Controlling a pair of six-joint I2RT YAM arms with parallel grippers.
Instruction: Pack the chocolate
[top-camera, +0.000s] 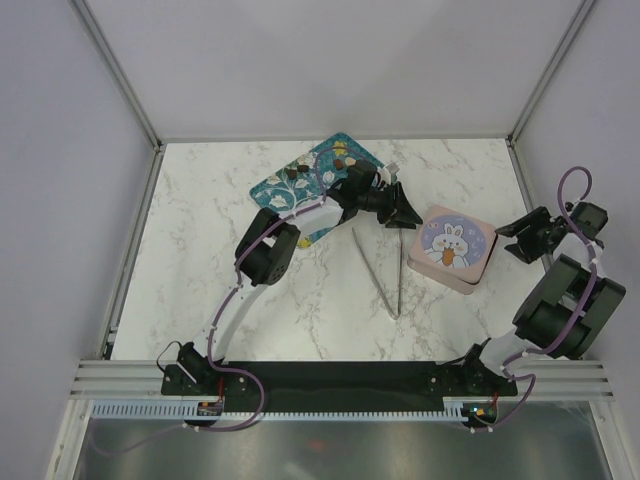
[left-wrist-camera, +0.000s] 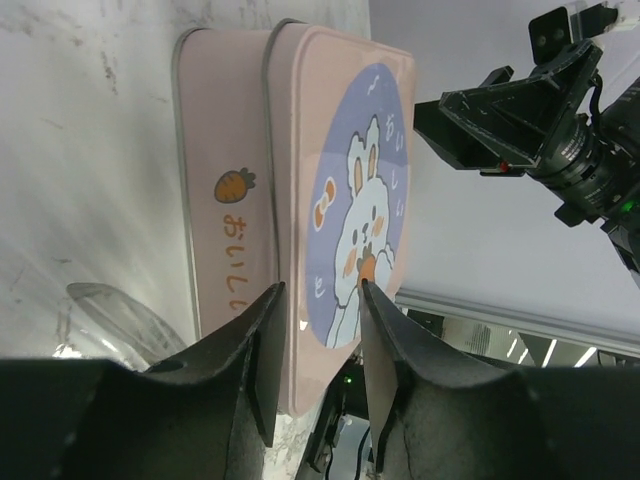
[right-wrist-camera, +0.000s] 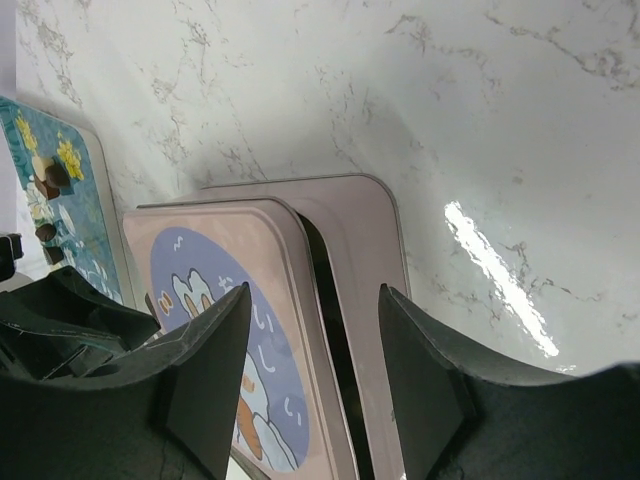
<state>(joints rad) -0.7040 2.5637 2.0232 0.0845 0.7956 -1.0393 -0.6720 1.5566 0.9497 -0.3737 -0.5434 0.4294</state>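
Several small dark brown and cream chocolate pieces (top-camera: 292, 173) lie on a teal flowered tray (top-camera: 318, 205) at the back; some also show in the right wrist view (right-wrist-camera: 52, 180). A pink tin (top-camera: 452, 248) with a bunny lid stands right of centre. Its lid (right-wrist-camera: 215, 300) sits ajar over the base, with a dark gap along one side. My left gripper (top-camera: 412, 217) is open at the tin's left edge, and the lid's rim (left-wrist-camera: 325, 200) lies just beyond its jaws (left-wrist-camera: 320, 290). My right gripper (top-camera: 508, 243) is open and empty at the tin's right side (right-wrist-camera: 315, 310).
Metal tongs (top-camera: 385, 270) lie on the marble table between the tray and the tin, and one end shows in the left wrist view (left-wrist-camera: 110, 310). Frame posts and grey walls bound the table (top-camera: 200, 300) on three sides.
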